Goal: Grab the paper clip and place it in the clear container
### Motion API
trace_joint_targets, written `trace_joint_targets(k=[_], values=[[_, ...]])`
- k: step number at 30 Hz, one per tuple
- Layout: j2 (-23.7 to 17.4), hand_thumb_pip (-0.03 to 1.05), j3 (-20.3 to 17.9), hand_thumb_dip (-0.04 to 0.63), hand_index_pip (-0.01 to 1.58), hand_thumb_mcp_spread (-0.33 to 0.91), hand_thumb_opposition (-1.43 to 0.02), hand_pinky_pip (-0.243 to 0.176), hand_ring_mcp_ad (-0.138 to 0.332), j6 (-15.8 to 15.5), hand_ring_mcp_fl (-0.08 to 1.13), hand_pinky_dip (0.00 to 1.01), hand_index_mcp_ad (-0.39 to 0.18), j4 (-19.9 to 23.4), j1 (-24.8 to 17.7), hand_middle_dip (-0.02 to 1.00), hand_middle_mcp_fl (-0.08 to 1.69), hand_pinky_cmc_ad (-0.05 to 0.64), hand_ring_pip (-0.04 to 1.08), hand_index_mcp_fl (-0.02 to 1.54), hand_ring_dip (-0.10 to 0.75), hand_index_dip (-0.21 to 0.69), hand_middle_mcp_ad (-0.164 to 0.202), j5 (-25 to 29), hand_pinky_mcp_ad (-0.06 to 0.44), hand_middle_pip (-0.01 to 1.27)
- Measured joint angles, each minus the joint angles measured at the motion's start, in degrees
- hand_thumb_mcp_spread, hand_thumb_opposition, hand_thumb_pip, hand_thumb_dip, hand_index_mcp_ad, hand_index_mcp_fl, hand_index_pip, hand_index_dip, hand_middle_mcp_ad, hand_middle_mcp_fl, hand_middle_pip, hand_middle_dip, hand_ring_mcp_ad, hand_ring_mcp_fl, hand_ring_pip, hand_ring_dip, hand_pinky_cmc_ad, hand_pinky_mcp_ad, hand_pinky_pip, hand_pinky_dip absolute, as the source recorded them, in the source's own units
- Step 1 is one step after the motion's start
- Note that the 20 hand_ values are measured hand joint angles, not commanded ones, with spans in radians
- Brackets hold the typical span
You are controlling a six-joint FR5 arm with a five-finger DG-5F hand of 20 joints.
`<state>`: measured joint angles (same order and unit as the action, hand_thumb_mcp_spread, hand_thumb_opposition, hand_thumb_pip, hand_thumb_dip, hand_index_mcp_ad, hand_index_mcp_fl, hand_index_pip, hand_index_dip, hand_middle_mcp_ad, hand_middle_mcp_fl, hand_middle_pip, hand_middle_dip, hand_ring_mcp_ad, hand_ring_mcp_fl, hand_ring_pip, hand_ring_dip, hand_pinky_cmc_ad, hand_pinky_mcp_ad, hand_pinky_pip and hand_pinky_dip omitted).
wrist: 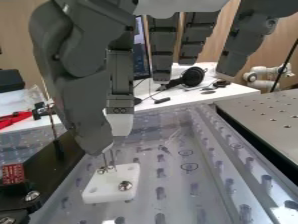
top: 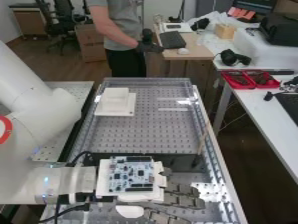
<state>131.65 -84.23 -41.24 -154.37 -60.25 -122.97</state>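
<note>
In the high view the hand (top: pixel 178 199) is low over the near end of the bench, its straight fingers stretched to the right. In the wrist view the hand (wrist: pixel 83 95) has its thumb and one light-tipped finger brought together, while other fingers hang straight. The paper clip (wrist: pixel 108 160), a thin metal wire, sticks down from between these tips. Its lower end is at a small white block (wrist: pixel 113 183) with screws; whether it touches cannot be told. Clear, see-through walls and reflections edge the perforated area, apparently the clear container (top: pixel 193 102).
A white stepped block (top: pixel 116 102) sits at the far left of the perforated area. A dark bar (wrist: pixel 58 162) with a red part (wrist: pixel 12 173) stands beside the white block. A side table (top: pixel 266 107) with red trays (top: pixel 250 80) is at the right. Cables trail by the wrist.
</note>
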Motion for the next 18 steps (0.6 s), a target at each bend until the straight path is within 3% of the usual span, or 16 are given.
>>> trace_joint_targets(k=[18], values=[[0.7,0.5,0.8,0.239,1.38,0.55,-0.85,0.037,0.087,-0.1,0.03,0.19,-0.173,-0.4,-0.1,0.19,0.21,0.33,0.09,0.4,0.079,0.098,0.077,-1.1,0.264,0.13]])
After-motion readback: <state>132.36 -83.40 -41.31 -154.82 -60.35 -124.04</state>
